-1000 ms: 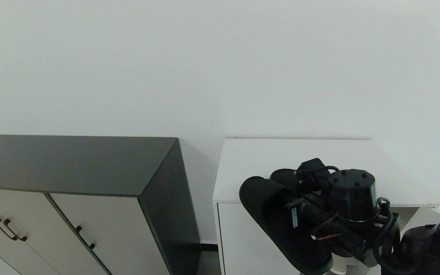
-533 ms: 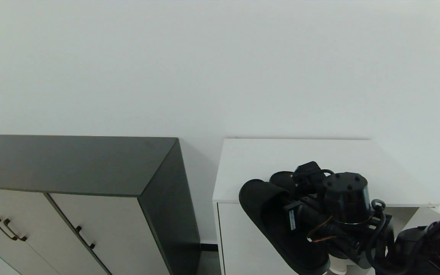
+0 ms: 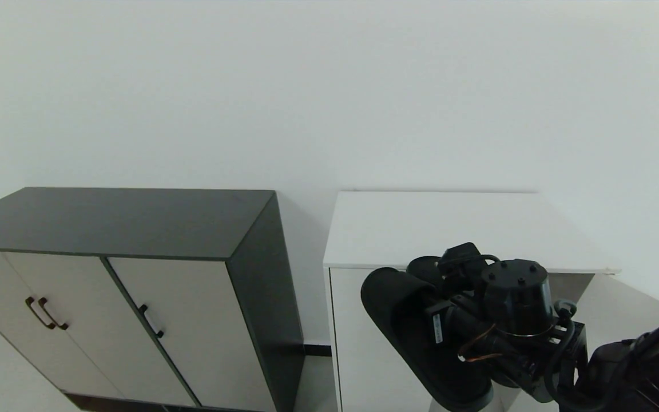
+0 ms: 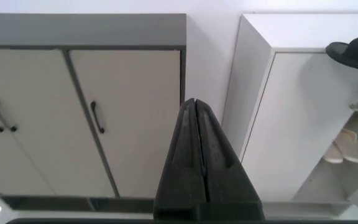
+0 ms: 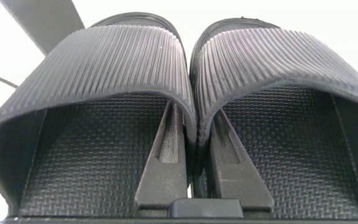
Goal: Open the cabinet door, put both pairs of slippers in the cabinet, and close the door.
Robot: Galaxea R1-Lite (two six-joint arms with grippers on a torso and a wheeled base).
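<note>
Black slippers [image 3: 421, 326] are pinched by the right jaws in front of the white stand [image 3: 438, 229], a pale pair [image 4: 344, 146] lies inside it, the left jaws are pressed together, and the cabinet [image 3: 112, 220] is open, so stowing the black pair and closing are judged outstanding.

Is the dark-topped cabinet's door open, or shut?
Shut. The cabinet doors lie flush across the front, seams tight, handles facing outward, with no interior showing in the head or left wrist view.
</note>
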